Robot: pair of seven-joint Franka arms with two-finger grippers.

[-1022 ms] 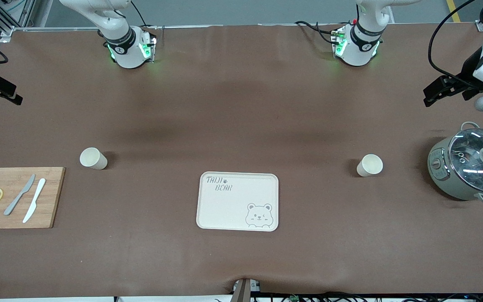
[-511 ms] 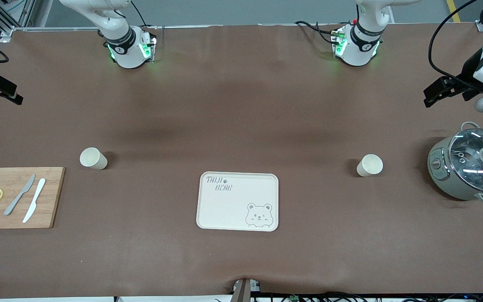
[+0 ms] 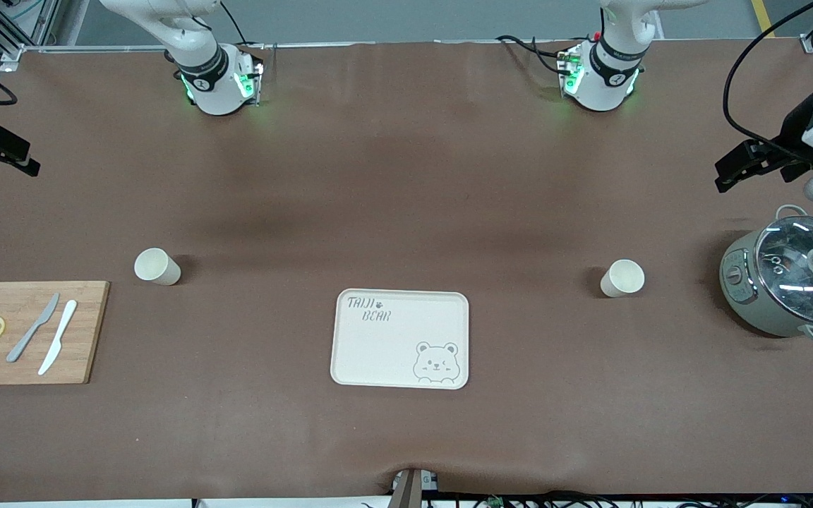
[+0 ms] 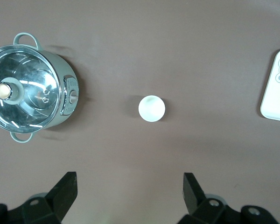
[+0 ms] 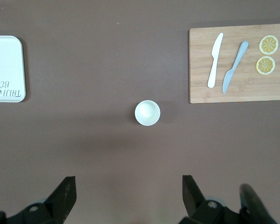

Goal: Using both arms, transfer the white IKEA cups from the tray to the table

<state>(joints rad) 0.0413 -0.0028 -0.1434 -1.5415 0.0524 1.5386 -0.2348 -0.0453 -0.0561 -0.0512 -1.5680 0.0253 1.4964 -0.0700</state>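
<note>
Already your left gripper (image 4: 128,196) and right gripper (image 5: 126,196) hang with jaws spread wide and empty, each high over its own end of the table (image 3: 406,176). One white cup (image 3: 622,278) stands upright toward the left arm's end, the other cup (image 3: 157,267) toward the right arm's end, both well apart from the bare tray (image 3: 401,339). By my reading, nothing is left to move. Each wrist view looks straight down into its cup; only the front view shows both together.

High front camera; wrist cameras look straight down, sharing tray (image 3: 401,339)
</note>
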